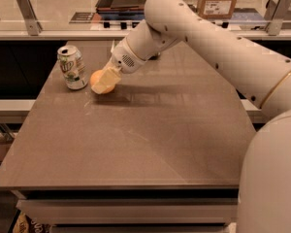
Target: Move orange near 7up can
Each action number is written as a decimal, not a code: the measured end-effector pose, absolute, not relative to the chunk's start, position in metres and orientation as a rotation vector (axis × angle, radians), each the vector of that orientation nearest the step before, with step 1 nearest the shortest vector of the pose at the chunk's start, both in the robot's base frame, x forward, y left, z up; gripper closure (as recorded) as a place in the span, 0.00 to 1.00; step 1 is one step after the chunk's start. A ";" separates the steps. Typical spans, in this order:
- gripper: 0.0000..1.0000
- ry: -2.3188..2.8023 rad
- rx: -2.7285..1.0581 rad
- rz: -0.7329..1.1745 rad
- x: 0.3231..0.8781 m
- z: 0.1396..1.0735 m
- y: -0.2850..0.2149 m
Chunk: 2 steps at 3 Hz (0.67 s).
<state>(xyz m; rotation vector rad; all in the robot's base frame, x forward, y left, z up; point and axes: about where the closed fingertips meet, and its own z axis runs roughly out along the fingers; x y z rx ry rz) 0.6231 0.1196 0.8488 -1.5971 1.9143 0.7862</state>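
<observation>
You have the orange down at the far left part of the bench, just beside the can on its right. As far as this view shows, a thin gap lies between them. The gripper is at the orange, its jaws clamped on the fruit and covering much of its right side. The arm reaches in from the right across the back of the bench. You cannot tell from here whether the orange rests on the surface or hangs just above it. Judged by position, the carrying looks done, since the fruit is near the can. What is left for you is to settle it on the bench if needed, part the jaws, and draw the gripper away without nudging the orange or tipping the can.
</observation>
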 end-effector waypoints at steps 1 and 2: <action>1.00 1.911 -1.626 0.789 0.622 0.841 0.127; 0.83 1.911 -1.628 0.792 0.621 0.840 0.128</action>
